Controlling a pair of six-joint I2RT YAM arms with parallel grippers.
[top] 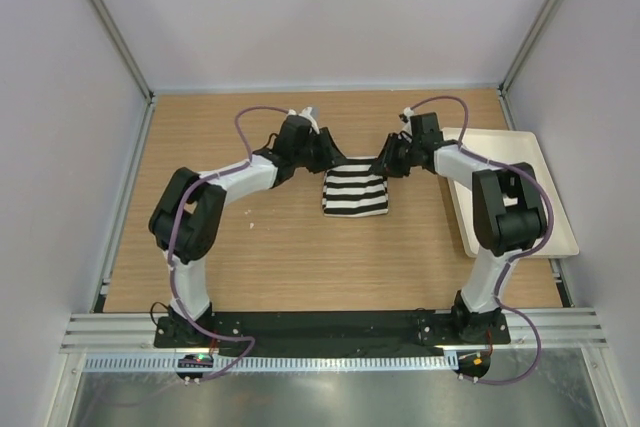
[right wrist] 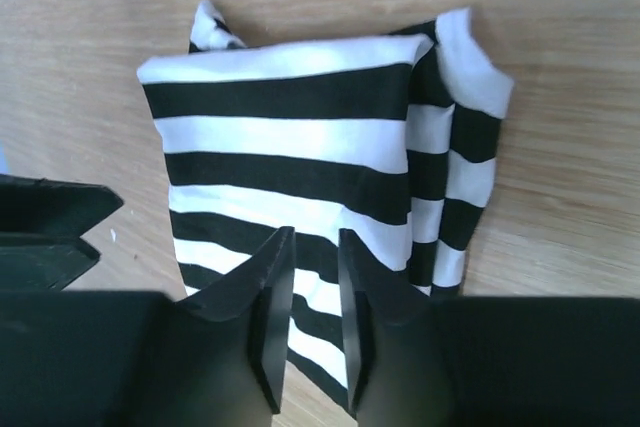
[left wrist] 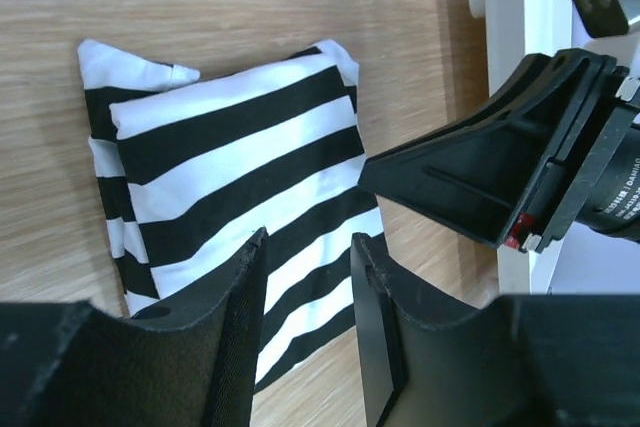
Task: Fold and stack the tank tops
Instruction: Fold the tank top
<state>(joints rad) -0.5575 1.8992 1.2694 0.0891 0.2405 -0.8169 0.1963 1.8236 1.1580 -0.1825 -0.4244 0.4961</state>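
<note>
— At the middle of the counter [top: 270, 257], what is seen?
— One striped top [top: 355, 192] is seen there, folded into a small block and laid flat. The white tray [top: 545, 237] is seen off to the right, not touching it.
— Where are the grippers held?
— Both are held at the far edge of the top. The left gripper [left wrist: 308, 252] is spread a little, with stripes seen through the gap, and nothing looks pinched. The right gripper [right wrist: 315, 242] is almost pressed together over the cloth. Whether cloth is pinched by it cannot be told.
— Which step is judged to be in hand?
— Folding is judged to be nearly done. White trim [right wrist: 480, 77] is seen poking out at one side, so the block is not quite neat.
— What is called for next?
— A firm pinch at both far corners is likely called for, so the block can be lifted or tidied and not pulled open. No second top is seen to be stacked on.
— Can any words be read?
— No brand is seen on the top. Tiny print is seen on the right arm [left wrist: 620, 182], but it cannot be read.
</note>
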